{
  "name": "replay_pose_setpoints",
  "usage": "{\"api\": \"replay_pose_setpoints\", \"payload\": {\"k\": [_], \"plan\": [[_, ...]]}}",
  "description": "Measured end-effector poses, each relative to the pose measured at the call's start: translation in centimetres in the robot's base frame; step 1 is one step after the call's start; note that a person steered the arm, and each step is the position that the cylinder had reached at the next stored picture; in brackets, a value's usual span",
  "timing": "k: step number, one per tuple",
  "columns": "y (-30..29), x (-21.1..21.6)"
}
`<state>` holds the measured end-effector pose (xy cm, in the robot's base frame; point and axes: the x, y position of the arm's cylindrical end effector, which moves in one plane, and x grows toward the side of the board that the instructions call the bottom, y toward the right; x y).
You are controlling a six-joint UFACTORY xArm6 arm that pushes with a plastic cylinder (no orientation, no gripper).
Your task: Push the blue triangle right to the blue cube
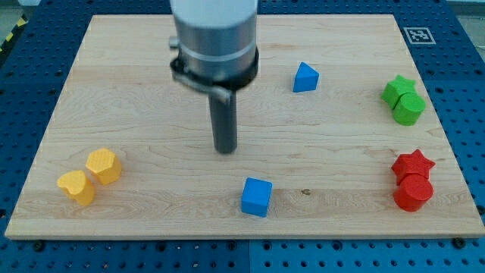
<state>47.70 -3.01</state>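
The blue triangle [305, 77] lies on the wooden board [151, 197] toward the view's top, right of centre. The blue cube [256, 197] sits near the view's bottom, at the centre. My tip [224, 150] is at the end of the dark rod near the board's middle. It stands to the left of and below the blue triangle, and above and slightly left of the blue cube. It touches neither block.
A green star [398, 88] and a green cylinder-like block [409, 108] sit together at the right. A red star [412, 163] and a red cylinder [413, 192] sit at the lower right. A yellow heart [77, 186] and a yellow hexagonal block [103, 165] sit at the lower left.
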Motion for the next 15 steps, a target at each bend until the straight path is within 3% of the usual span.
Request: {"api": "replay_pose_setpoints", "payload": {"k": [2,3,4,6,8,11,15], "plan": [[5.5,-14.5],[12.2,-18.1],[18.8,-16.5],[15.5,-15.0],[10.3,-9.7],[12.9,-8.5],[11.2,-6.6]]}}
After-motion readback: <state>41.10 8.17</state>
